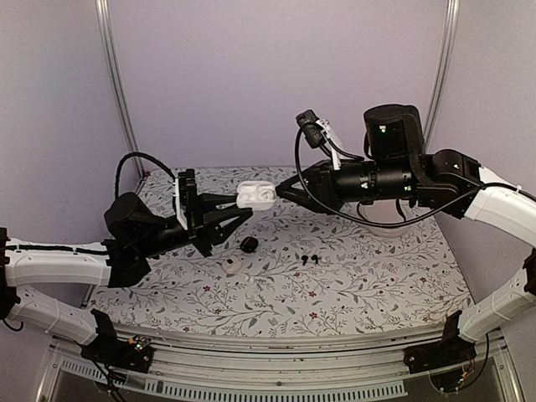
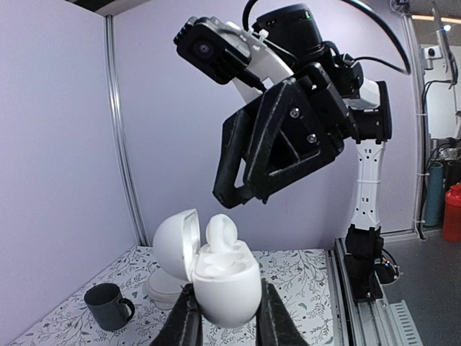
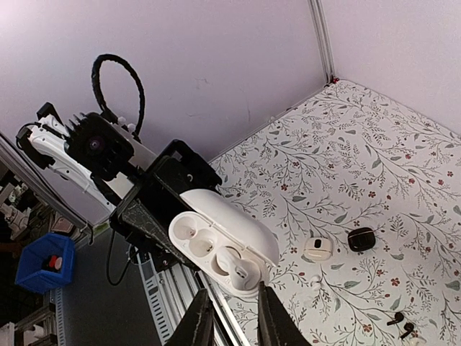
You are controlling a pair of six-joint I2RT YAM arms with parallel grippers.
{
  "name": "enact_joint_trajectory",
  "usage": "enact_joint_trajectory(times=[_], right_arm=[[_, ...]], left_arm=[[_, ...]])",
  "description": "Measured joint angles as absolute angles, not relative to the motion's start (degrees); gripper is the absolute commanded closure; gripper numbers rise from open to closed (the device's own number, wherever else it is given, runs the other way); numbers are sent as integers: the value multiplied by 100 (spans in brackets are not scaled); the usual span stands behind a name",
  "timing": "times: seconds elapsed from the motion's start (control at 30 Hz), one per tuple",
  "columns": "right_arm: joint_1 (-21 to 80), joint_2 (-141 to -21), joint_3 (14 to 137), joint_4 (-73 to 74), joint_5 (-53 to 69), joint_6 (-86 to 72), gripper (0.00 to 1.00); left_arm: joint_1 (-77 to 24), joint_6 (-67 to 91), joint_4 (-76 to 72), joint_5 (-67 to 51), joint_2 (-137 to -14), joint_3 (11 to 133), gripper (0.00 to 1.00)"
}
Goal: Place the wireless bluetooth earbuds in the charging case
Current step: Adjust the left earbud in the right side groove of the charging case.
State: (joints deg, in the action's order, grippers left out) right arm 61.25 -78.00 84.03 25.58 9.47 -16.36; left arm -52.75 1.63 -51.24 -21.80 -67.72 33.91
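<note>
White earbud (image 2: 220,229) stands in one socket of the open charging case (image 2: 229,285), which the left fingers (image 2: 186,321) clamp in mid-air; its other socket looks empty. Just above, the right fingers (image 3: 202,324) are narrowly parted, empty. Left to do: black earbuds (image 1: 310,258) lie on the desk (image 1: 377,285).

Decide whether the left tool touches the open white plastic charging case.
Touching: left wrist view shows the left tool clamping both sides of the case.
</note>
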Motion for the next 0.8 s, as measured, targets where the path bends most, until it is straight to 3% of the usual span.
enact_joint_trajectory(times=[0.27, 0.8], right_arm=[[6149, -7828, 8405, 2410, 821, -1977, 86], [6149, -8034, 8414, 2383, 676, -2438, 83]], left_arm=[[-5284, 108, -5111, -2176, -6772, 3391, 100], [-5295, 102, -5024, -2171, -6772, 3391, 100]])
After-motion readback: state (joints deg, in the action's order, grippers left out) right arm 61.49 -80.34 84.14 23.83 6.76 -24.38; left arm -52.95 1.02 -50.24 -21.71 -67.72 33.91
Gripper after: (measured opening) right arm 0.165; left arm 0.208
